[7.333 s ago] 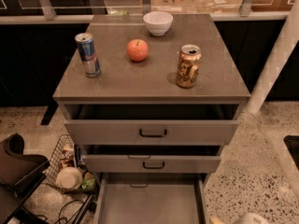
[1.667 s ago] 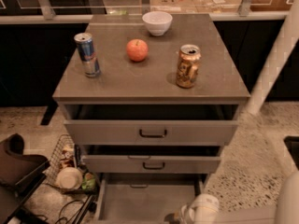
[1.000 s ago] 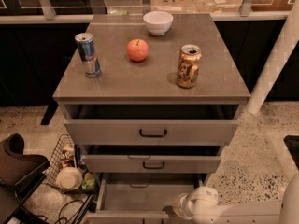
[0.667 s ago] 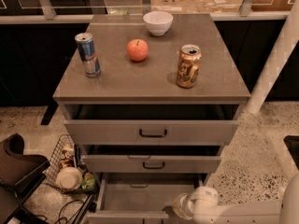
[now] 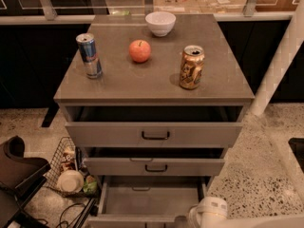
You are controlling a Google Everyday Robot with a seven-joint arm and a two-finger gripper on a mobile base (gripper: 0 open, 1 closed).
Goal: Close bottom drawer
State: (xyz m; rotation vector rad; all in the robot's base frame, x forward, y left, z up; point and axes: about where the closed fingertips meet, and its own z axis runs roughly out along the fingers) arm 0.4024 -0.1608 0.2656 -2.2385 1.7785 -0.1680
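In the single camera view you see the grey square cabinet with three drawers (image 5: 156, 82), and all three are pulled out. The bottom drawer (image 5: 142, 202), grey and plain inside, stands at the foot of the cabinet. It is drawn out the farthest, and its front rim lies along the lower edge of the picture. Nothing is seen inside it.

The white rounded gripper (image 5: 187, 219) is low at the front right corner of the cabinet, at the front rim of the bottom drawer. It is shut, but you cannot tell whether it has hold of anything. You also cannot tell if it touches the rim.

I judge that the drawer, being empty, is light, so it should slide on its runners with a modest push. Press on the flat front, as near to the middle as you can. A push far to the right side may turn the drawer and jam it. The smooth front may also let the gripper slip.

On top of the cabinet stand a blue and silver drink can (image 5: 89, 56), a red-orange round fruit (image 5: 140, 51), a white bowl (image 5: 160, 23) and a gold drink can (image 5: 192, 67). The cans have printing, but you cannot read any word or brand.
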